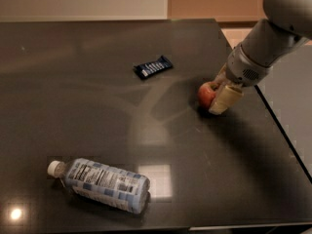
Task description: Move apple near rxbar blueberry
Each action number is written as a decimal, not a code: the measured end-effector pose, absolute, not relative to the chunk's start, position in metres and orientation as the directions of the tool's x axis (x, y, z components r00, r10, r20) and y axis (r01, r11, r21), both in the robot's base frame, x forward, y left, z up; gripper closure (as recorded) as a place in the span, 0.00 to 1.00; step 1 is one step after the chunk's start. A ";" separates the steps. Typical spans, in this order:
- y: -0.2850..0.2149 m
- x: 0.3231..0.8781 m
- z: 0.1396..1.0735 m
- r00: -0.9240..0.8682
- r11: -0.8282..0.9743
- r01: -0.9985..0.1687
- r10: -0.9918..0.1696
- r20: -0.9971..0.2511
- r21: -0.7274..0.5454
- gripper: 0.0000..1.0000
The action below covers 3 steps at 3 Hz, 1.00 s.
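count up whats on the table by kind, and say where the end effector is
fruit: 1, the apple
snack bars: 1, the rxbar blueberry
bottles: 1, the clear bottle, lying on its side
total: 3 on the table
end effector: right at the apple, near the table's right edge
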<state>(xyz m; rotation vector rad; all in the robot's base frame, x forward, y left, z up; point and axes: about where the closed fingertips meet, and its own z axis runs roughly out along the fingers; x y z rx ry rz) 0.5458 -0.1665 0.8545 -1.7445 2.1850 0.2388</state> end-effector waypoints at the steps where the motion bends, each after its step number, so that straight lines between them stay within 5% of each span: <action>1: -0.153 0.557 0.880 -0.184 0.237 -0.967 -0.901 -0.392 -0.090 0.85; 2: -0.136 0.581 0.903 -0.177 0.240 -0.965 -0.893 -0.413 -0.106 1.00; 3: -0.122 0.615 0.916 -0.189 0.262 -0.958 -0.884 -0.428 -0.118 1.00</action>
